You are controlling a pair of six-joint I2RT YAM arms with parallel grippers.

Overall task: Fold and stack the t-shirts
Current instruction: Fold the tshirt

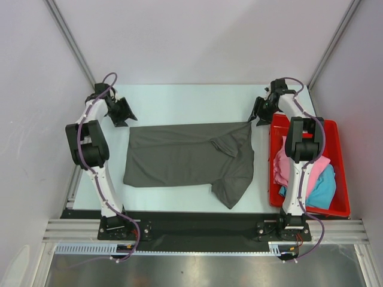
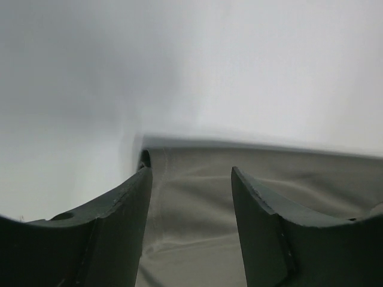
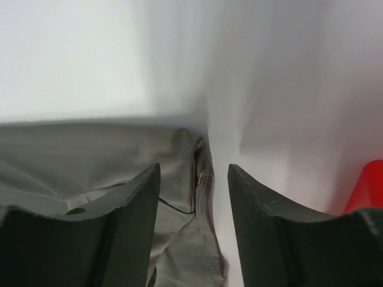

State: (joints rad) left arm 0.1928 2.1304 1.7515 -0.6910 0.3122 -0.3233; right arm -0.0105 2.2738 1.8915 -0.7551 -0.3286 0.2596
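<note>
Left claw hung over the far left corner of the grey shirt, jaws parted about halfway, nothing between them; the cloth lay flat beneath. Grey shirt was spread across the middle of the table, long side running left to right. One sleeve was turned in on top near its right end, and the other stuck out toward the near edge. Thin, limp, light stuff by the look of it: it should drape and sag from any single pinch, slide easily on the smooth top, and hold no crease by itself. Best hold seemed to be the two far corners, one at the hem and one at the shoulder, where the stitched edge gives some body, both lifted together to keep the fold square. Right claw stood over the far right corner, jaws likewise apart and holding nothing, with the seam showing just below the gap. Tray sat just beside the shirt's right end, with the pink shirt and blue shirt crumpled inside, touching.
</note>
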